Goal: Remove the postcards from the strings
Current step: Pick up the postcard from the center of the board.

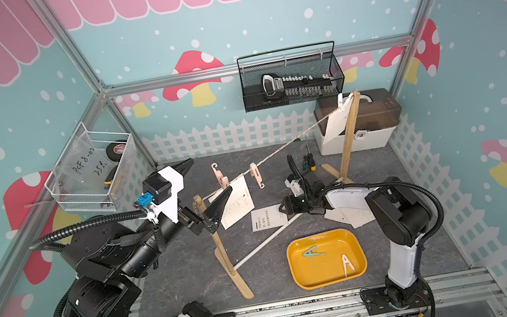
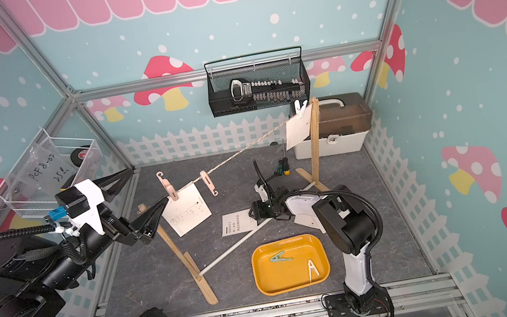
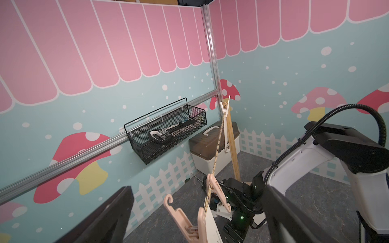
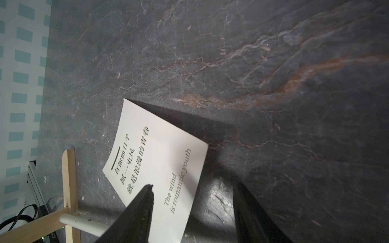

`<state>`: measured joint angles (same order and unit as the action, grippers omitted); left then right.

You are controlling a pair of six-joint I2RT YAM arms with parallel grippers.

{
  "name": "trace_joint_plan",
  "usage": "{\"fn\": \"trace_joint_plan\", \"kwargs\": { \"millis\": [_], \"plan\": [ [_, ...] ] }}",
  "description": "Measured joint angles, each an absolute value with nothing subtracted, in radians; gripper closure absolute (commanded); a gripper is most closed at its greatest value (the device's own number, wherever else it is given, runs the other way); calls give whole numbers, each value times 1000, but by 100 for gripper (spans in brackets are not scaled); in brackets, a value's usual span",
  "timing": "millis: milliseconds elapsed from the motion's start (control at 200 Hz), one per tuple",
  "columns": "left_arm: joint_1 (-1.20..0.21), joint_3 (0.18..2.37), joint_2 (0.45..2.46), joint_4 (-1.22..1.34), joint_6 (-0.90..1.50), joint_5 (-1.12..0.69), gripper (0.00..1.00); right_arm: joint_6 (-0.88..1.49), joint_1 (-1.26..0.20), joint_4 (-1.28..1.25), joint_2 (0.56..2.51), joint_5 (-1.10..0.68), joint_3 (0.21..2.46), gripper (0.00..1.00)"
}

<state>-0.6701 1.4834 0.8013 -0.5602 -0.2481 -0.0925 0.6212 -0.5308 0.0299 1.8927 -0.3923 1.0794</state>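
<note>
The string [image 1: 291, 142] runs between two wooden posts [image 1: 221, 243]. Near the left post a postcard [image 1: 237, 203] hangs from a pink clothespin [image 1: 222, 178]; a second pink clothespin [image 1: 256, 173] sits on the string beside it, off the card. By the right post a white clothespin [image 1: 341, 100] holds another postcard [image 1: 336, 123]. A printed postcard [image 4: 155, 155] lies on the table, and more postcards [image 1: 356, 217] lie under the right arm. My left gripper [image 1: 212, 174] is wide open, its fingers above the first pink clothespin [image 3: 185, 218]. My right gripper [image 4: 194, 184] hovers open over the lying card.
A yellow tray [image 1: 322, 234] at the front holds a green clothespin [image 1: 312, 253] and a white one [image 1: 347, 263]. A white rod [image 1: 265, 242] joins the posts' feet. A toolbox [image 1: 360, 125] stands at the back right, with a black mesh basket [image 1: 291, 77] on the back wall and a wire basket [image 1: 92, 171] on the left wall.
</note>
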Motion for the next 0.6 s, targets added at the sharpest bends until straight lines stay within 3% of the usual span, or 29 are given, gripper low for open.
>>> {"fn": "trace_joint_plan", "kwargs": {
  "millis": [460, 600],
  "plan": [
    [-670, 1439, 789, -567, -228, -50, 0, 625, -531, -87, 1982, -507, 1105, 61],
    [-670, 1409, 754, -572, -216, -34, 0, 628, -531, -105, 2014, -537, 1128, 71]
  ]
}}
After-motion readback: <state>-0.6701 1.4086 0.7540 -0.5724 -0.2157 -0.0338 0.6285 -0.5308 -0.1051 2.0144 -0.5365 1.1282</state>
